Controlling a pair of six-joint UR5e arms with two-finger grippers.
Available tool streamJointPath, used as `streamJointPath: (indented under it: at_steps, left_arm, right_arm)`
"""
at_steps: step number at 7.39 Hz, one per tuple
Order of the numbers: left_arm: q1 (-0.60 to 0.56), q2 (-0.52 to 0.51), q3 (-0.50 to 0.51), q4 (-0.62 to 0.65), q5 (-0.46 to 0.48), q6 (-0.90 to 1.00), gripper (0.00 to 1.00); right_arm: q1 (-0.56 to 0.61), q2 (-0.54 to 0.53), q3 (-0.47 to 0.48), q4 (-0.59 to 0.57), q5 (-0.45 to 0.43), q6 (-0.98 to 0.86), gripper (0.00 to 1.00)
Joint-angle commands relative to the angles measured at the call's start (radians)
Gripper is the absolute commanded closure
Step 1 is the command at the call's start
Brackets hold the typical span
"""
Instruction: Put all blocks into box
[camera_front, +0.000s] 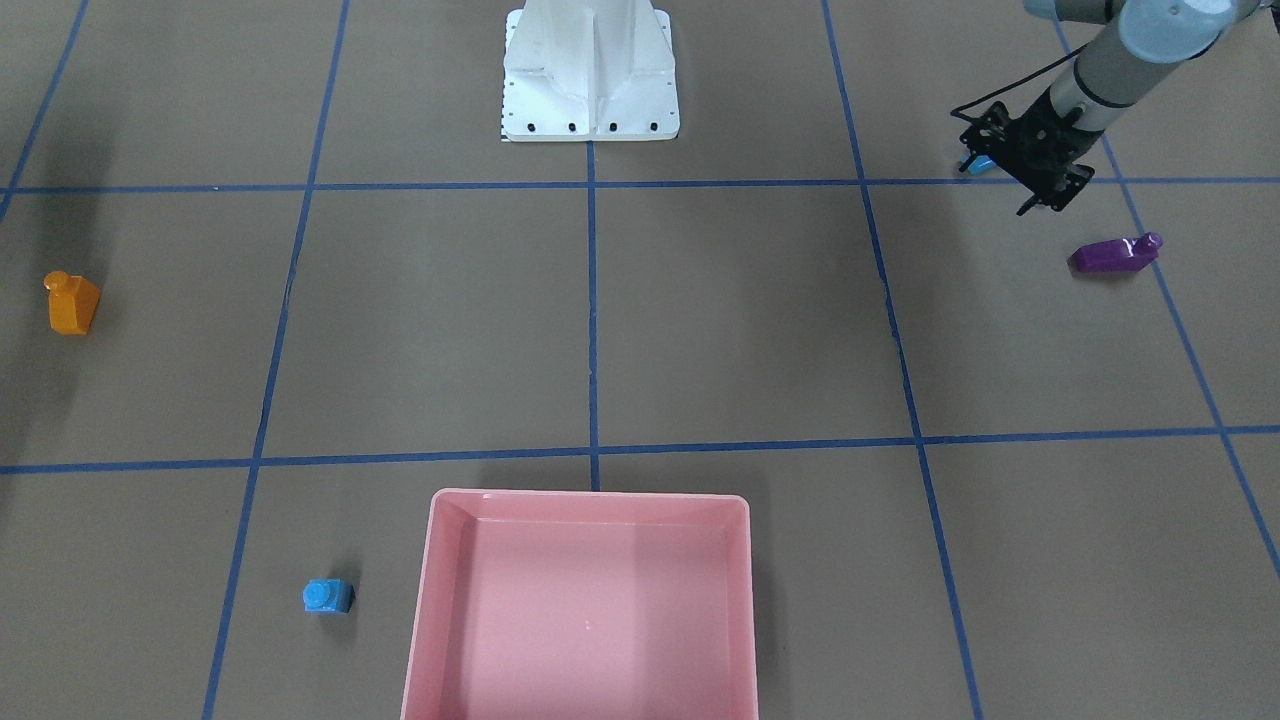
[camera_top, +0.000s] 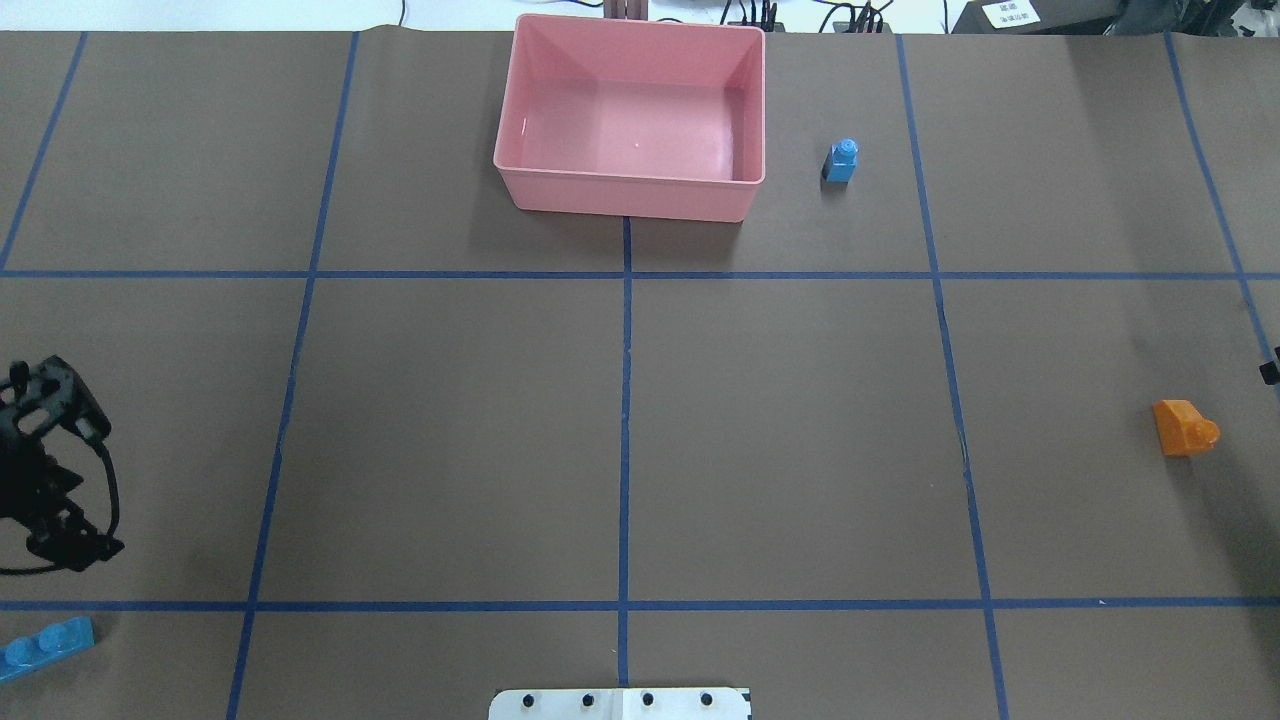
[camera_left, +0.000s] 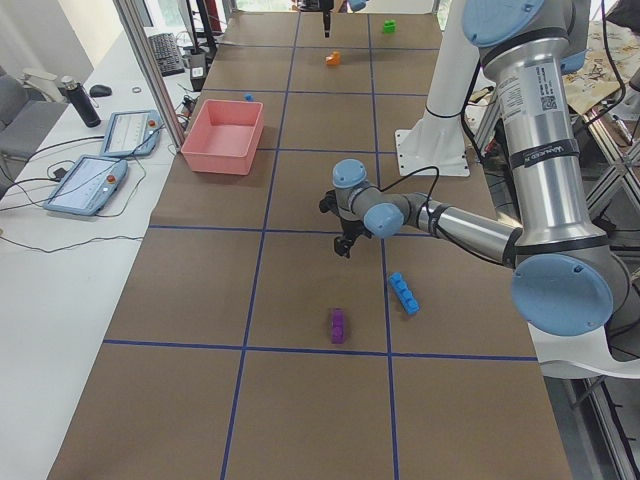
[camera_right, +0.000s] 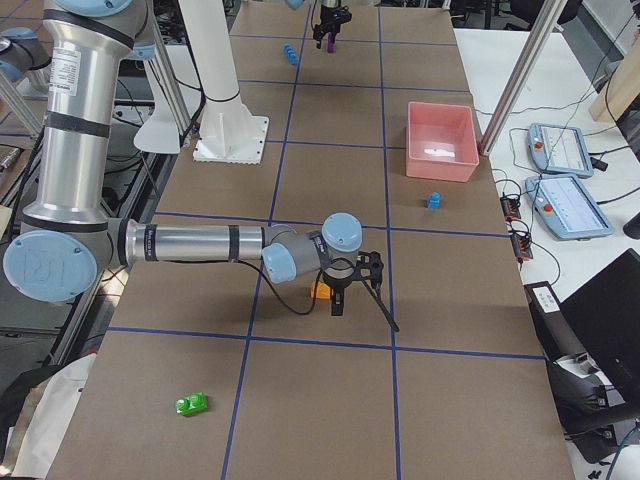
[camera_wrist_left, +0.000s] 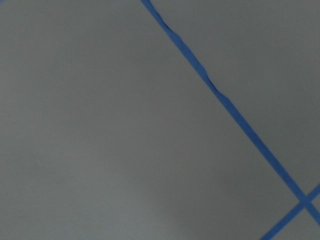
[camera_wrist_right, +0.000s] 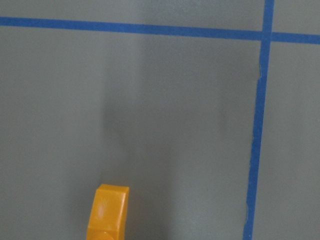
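Observation:
The pink box (camera_front: 590, 497) (camera_top: 630, 195) stands empty at the table's far side. The tiny blue brick (camera_front: 328, 596) (camera_top: 841, 162) sits beside it. The long blue brick (camera_top: 45, 645) (camera_left: 403, 292) and the purple brick (camera_front: 1115, 255) (camera_left: 338, 325) lie near my left gripper (camera_front: 1035, 170) (camera_top: 50, 470), which hovers between them; it is open. The orange brick (camera_top: 1183, 427) (camera_wrist_right: 107, 212) lies right by my right gripper (camera_right: 337, 300); it is open. The green brick (camera_right: 191, 404) lies at the table's right end.
The white robot base (camera_front: 590, 80) (camera_top: 620, 703) stands at the near middle edge. Blue tape lines (camera_wrist_left: 220, 95) divide the brown table into squares. Tablets (camera_left: 125, 130) lie on a side bench beyond the box.

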Motion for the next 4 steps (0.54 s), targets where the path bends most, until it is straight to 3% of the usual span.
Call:
streamJointPath:
  at_steps: [1, 4]
  left_arm:
    - [0.217, 0.1, -0.025, 0.002, 0.134, 0.001, 0.0]
    - [0.276, 0.157, -0.003, 0.002, 0.154, 0.001, 0.01]
  right_arm:
    - [0.009, -0.027, 0.0, 0.0, 0.0, -0.032, 0.0]
    - [0.011, -0.044, 0.005, 0.001, 0.0, -0.032, 0.0]
